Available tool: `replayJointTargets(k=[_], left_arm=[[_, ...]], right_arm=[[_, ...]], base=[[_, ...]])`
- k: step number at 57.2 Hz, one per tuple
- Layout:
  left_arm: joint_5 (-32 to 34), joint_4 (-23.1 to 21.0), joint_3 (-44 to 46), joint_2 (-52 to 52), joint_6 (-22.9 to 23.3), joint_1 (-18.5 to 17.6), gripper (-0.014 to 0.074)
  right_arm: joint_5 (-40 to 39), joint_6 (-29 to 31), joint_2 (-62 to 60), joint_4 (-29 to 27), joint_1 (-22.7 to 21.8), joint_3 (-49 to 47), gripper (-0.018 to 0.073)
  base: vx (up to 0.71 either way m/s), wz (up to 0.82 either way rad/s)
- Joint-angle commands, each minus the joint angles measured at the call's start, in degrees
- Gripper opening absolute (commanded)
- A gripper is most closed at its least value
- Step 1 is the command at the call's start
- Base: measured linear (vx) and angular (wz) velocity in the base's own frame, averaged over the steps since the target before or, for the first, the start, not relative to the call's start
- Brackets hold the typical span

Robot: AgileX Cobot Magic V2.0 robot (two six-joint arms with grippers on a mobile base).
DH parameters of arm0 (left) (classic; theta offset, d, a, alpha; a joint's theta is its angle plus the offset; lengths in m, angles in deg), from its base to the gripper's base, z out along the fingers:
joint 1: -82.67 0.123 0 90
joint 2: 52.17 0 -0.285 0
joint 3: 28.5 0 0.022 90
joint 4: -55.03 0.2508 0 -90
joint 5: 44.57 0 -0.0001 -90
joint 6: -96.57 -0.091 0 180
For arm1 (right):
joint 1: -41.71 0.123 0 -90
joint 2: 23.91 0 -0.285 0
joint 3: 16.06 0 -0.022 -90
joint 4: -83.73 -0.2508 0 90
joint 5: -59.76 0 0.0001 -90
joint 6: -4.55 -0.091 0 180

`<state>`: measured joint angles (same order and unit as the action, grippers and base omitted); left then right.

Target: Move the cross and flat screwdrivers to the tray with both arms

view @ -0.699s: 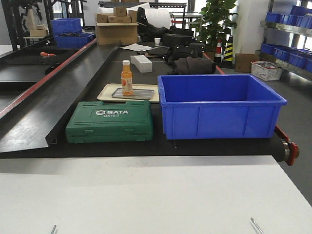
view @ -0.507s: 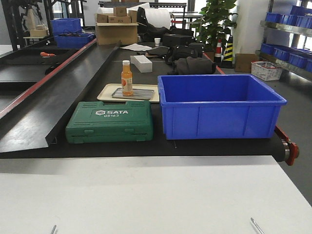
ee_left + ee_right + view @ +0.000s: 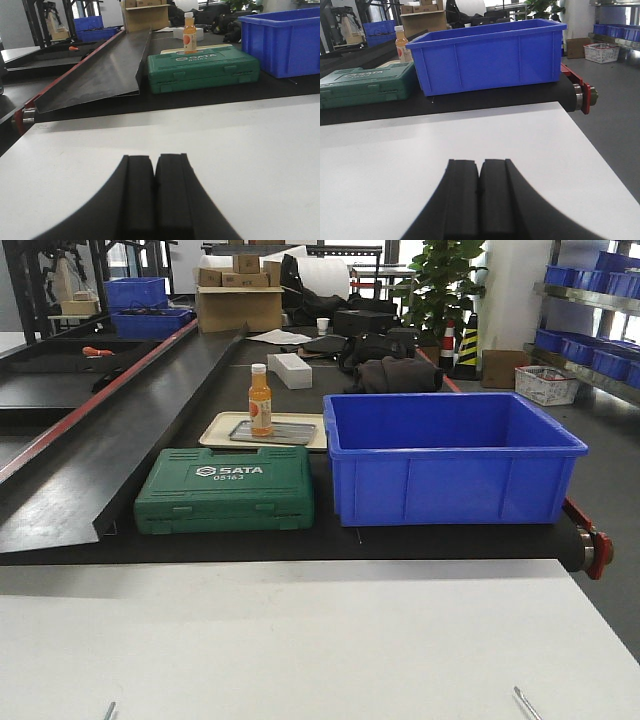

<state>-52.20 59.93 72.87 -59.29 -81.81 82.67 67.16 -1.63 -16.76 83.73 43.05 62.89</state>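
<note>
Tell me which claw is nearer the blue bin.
Right. The right claw faces the blue bin straight ahead across the white table. The left claw is further over, with the green case ahead of it and the bin off to its right.

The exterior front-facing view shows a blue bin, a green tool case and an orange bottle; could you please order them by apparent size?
1. blue bin
2. green tool case
3. orange bottle, which is farther back and so looks somewhat shrunk, yet is clearly the smallest
</note>
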Motion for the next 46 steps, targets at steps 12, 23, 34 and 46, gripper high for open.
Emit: replayJointTargets(k=[12,23,34,46], left_arm=[[12.2,-0.4,2.0,0.7,1.0,-0.2,0.0003],[15.0,-1.4,10.2,0.0,5.7,-0.2,0.0003],[4.3,-1.2,31.7,-14.4,5.5,-0.2,0.0003],[-4.5,-1.2,46.1,-33.8,5.5,-0.2,0.0003]], right_arm=[[-19.6,0.6,-0.3,0.0,-0.3,-0.8,-0.0008],[-11.6,1.6,1.5,1.3,-0.3,-14.0,-0.0008],[0.1,6.6,16.0,3.2,-0.3,-35.5,-0.0008],[5.1,6.6,35.8,3.1,-0.3,-48.9,-0.0008]], base=[[0.0,0.0],[0.0,0.0],[0.0,-0.01],[0.0,0.0]])
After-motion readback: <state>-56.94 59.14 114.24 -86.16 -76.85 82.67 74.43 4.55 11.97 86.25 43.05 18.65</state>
